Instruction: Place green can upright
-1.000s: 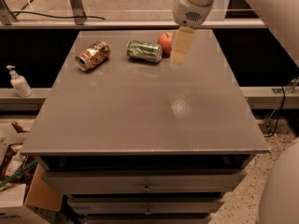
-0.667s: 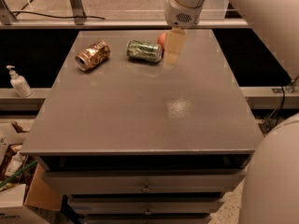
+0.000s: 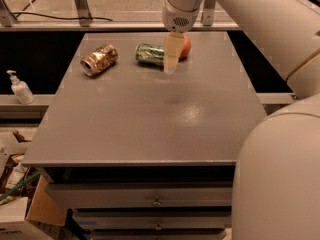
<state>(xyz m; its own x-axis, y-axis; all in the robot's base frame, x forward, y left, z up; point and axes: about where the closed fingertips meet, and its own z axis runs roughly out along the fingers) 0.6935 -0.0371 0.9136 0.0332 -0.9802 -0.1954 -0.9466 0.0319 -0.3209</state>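
The green can [image 3: 149, 54] is found lying on its side at the far part of the surface [image 3: 150, 119], with the tool [image 3: 171, 56] positioned just beside one end; its state cannot be told. The can is judged light, smooth and easily dented, and is best gripped mid-body.

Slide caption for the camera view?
Gripper at one end of the green can lying sideways on the grey table.
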